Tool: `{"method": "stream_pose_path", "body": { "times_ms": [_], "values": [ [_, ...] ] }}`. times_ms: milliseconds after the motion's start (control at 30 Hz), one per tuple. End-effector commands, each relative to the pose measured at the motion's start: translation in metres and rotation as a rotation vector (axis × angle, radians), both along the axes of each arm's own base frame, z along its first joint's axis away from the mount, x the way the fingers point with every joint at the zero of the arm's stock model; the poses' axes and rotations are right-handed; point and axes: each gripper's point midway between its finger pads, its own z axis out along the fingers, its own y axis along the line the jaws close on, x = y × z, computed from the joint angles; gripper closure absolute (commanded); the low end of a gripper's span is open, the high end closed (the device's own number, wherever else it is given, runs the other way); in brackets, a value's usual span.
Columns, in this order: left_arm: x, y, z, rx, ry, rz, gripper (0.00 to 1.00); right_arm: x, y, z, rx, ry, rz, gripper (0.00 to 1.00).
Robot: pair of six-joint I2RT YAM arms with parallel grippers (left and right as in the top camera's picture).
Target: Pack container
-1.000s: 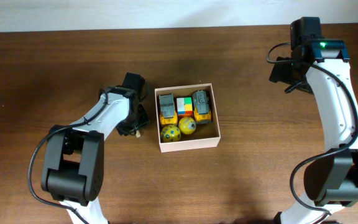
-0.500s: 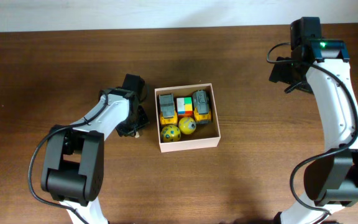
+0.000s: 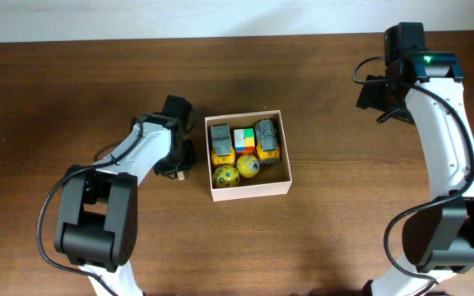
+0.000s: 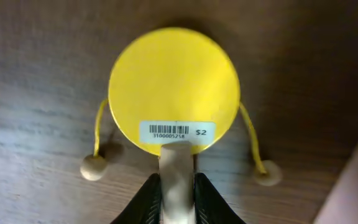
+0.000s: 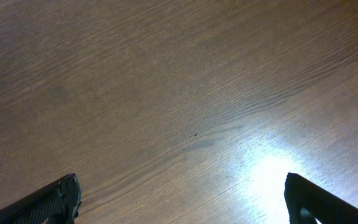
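On the brown wooden table [image 3: 72, 82], the square white-walled cardboard container [image 3: 252, 191] is placed centrally. It lies just beside the left gripper [image 4: 177, 186], at its 3 o'clock. The right gripper [image 5: 185, 208] is held well apart at the container's 2 o'clock, its jaws spread wide and empty. A round yellow rattle drum [image 4: 174, 87] is grasped by its pale wooden handle [image 4: 177, 155] in the clenched left jaws.

- One container [image 3: 251, 191], mid-scene.
- Two yellow-and-grey toy trucks [image 3: 221, 141] [image 3: 267, 140] along its far side.
- One multicoloured cube [image 3: 243, 141] between them.
- Two yellow balls [image 3: 225, 175] [image 3: 248, 167] at its near left.
- One yellow rattle drum [image 4: 174, 87], with two beads [image 4: 92, 167] [image 4: 267, 173] on strings and one barcode sticker [image 4: 177, 131].
- Two robot arms [image 3: 134, 152] [image 3: 439, 123], one left, one right.
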Motion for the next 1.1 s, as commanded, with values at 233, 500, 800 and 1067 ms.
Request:
{"method": "stream_pose_path", "body": {
  "times_ms": [233, 500, 800, 1067],
  "values": [
    [0.014, -0.004, 0.013, 0.004, -0.027, -0.099, 0.84, -0.001, 0.0, -0.004, 0.002, 0.009, -0.011, 0.01],
    [0.001, -0.001, 0.011, 0.004, 0.022, 0.017, 0.83, -0.001, 0.0, -0.004, 0.002, 0.009, -0.011, 0.01],
    [0.0, -0.003, 0.008, -0.002, 0.02, 0.08, 0.83, -0.001, 0.0, -0.004, 0.001, 0.009, -0.012, 0.01],
    [-0.006, -0.002, -0.003, 0.001, 0.031, 0.089, 0.78, -0.001, 0.0, -0.004, 0.001, 0.009, -0.012, 0.01]
  ]
}}
